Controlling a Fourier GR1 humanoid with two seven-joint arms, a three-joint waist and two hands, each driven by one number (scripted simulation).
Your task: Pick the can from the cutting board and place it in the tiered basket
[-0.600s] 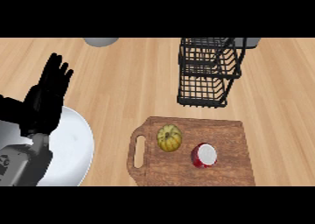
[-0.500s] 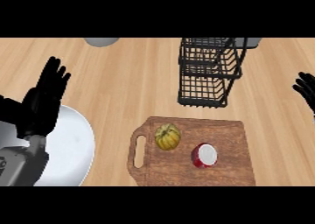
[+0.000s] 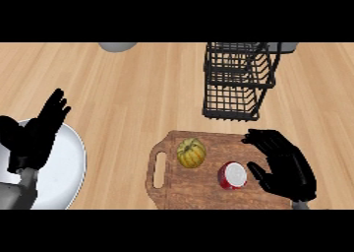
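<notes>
Black right hand [image 3: 285,167], fingers spread and holding nothing, is hovering over the cutting board [image 3: 209,189], just at three o'clock of the red can [image 3: 233,175]. A yellow squash [image 3: 191,152] is lying at ten o'clock of the can. For a clean grasp, thumb and fingers should be closing around the can alone before lifting toward the tiered basket [image 3: 234,81] at twelve o'clock. Left hand [image 3: 35,135] is resting open over a white plate [image 3: 64,172].

Left hand [image 3: 36,135] and right hand [image 3: 285,165] both spread flat

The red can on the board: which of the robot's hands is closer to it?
The right hand. It hovers open just beside the can, on its right. The left hand rests open far to the left, over the white plate.
</notes>
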